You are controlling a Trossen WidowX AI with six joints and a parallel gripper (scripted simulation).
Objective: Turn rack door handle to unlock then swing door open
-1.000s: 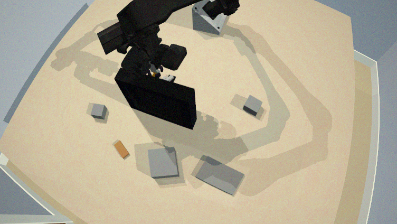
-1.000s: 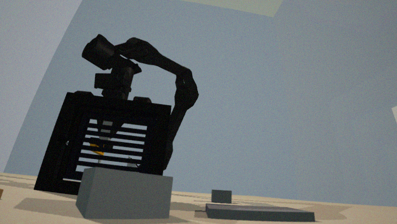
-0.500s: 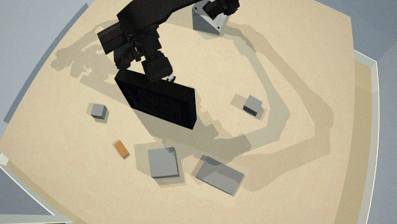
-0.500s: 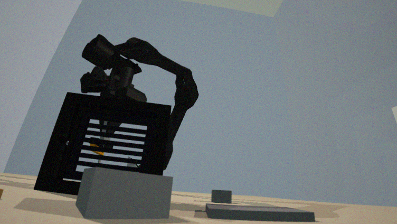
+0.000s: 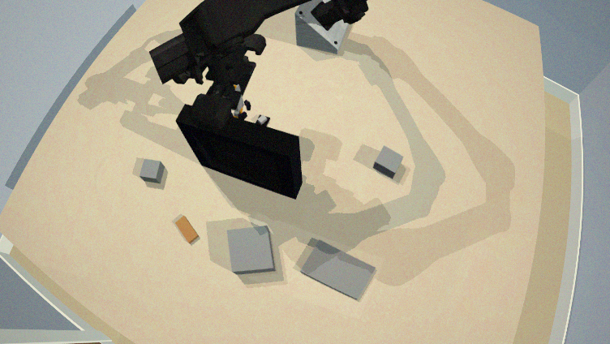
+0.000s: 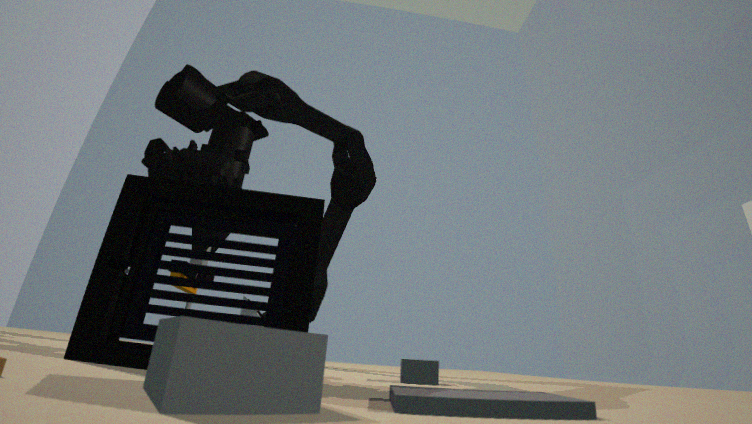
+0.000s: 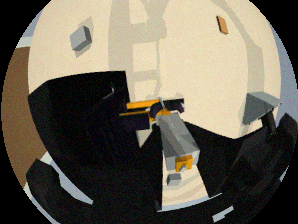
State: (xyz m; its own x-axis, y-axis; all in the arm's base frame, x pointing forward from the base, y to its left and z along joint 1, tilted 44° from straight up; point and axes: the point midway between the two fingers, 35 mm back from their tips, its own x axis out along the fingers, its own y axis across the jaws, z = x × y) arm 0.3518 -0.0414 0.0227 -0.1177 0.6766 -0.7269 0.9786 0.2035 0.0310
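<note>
The black rack (image 5: 267, 128) (image 6: 308, 252) (image 7: 75, 125) stands upright, its slats showing in the exterior view. No swung-out door shows, so the door looks shut. The grey upright handle (image 5: 239, 103) (image 6: 199, 261) (image 7: 175, 135), with orange parts, stands just off the rack's arm side. My gripper (image 5: 237, 97) (image 6: 204, 248) (image 7: 170, 128) points down and is shut on the handle. Its fingers line up across the door's face, one on the rack side. The handle looks turned about a quarter turn with them. The fingertips are partly hidden; contact with the rack's top cannot be told.
Grey cubes (image 5: 150, 170) (image 5: 388, 161) stand at both sides of the rack. A grey box (image 5: 251, 250) (image 6: 242, 366), a flat grey slab (image 5: 339, 269) (image 6: 489, 402) and an orange block (image 5: 186, 229) lie beyond it. The arm's grey base mount (image 5: 318, 36) (image 7: 260, 107) is behind the gripper.
</note>
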